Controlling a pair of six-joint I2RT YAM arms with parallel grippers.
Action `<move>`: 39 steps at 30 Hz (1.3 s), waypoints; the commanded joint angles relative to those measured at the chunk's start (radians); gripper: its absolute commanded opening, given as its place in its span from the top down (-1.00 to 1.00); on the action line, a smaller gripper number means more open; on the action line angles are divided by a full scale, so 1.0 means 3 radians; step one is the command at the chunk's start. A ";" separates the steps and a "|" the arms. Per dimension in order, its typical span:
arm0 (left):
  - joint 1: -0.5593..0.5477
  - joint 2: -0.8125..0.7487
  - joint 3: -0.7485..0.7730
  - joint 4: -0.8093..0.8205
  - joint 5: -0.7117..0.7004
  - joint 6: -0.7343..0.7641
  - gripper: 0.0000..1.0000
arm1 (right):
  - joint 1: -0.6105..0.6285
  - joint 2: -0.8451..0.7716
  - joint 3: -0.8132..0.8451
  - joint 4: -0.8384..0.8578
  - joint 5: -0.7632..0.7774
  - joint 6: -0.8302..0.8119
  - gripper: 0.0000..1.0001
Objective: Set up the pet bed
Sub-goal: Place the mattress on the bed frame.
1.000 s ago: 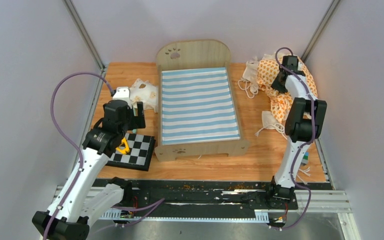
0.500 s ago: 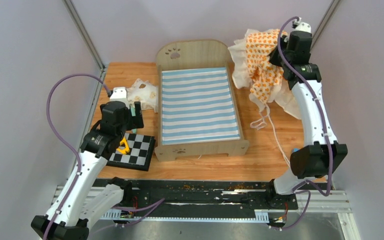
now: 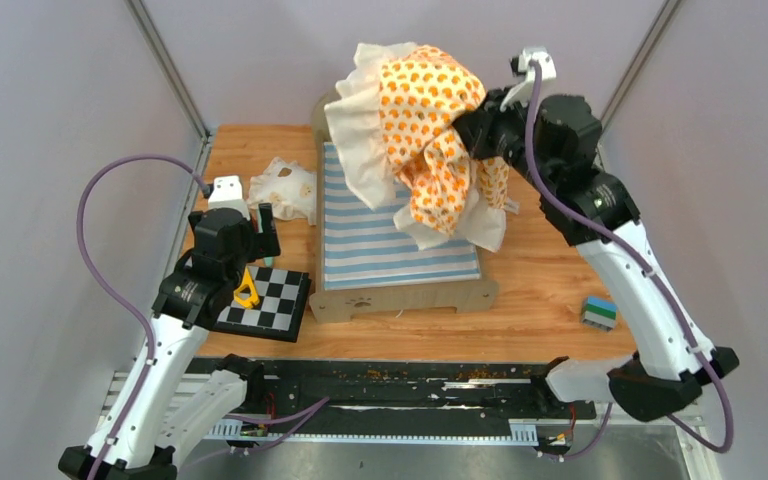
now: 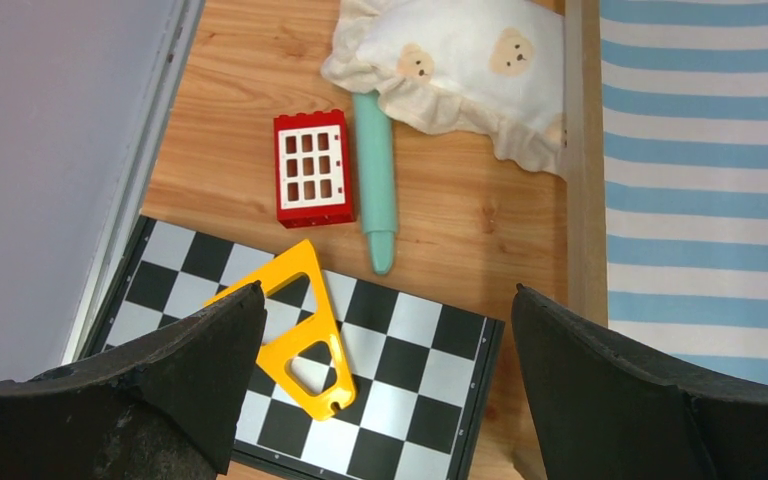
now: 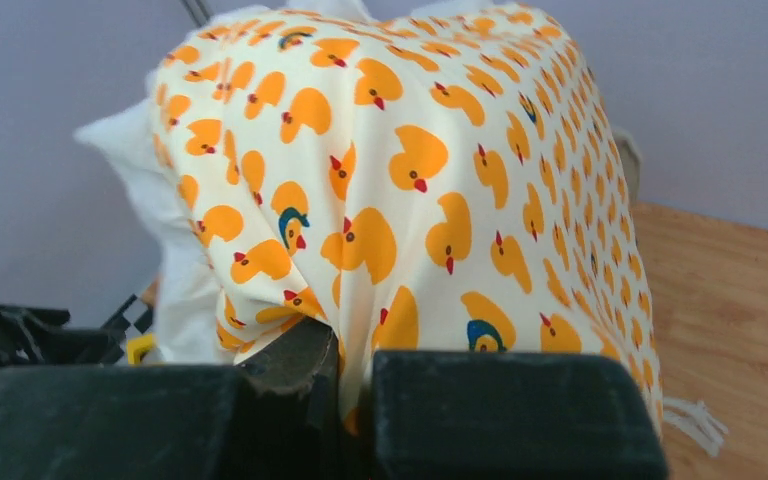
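Cloth (image 3: 422, 118) pinched in right gripper (image 5: 352, 368), draped above pet bed (image 3: 400, 262) — left gripper (image 4: 385, 300) spread wide

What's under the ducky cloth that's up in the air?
The pet bed: its blue-and-white striped base shows below the duck-print cloth, which the right hand holds up. The cloth covers most of the headboard and the base's far right part.

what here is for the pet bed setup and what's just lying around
For the job: light-wood pet bed with striped base; duck-print cloth in the right pincer; likely small bear-print pillow.
Lying about: red window brick; mint stick; yellow triangle; black-white checkerboard; blue-green block.
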 commanded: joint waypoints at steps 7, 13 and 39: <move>0.0014 -0.0033 -0.0014 0.0064 -0.0128 -0.0027 -1.00 | 0.0323 -0.0860 -0.2026 -0.0098 -0.0195 0.0194 -0.24; 0.0014 0.0032 0.0042 0.0092 -0.0031 -0.0015 -1.00 | 0.0357 -0.1144 -0.1938 -0.0430 0.0322 0.0079 -0.73; -0.1106 0.2558 0.2404 0.0425 0.0983 0.0198 -1.00 | -0.1167 -0.0761 -0.1992 -0.0239 -0.0375 0.0532 -1.00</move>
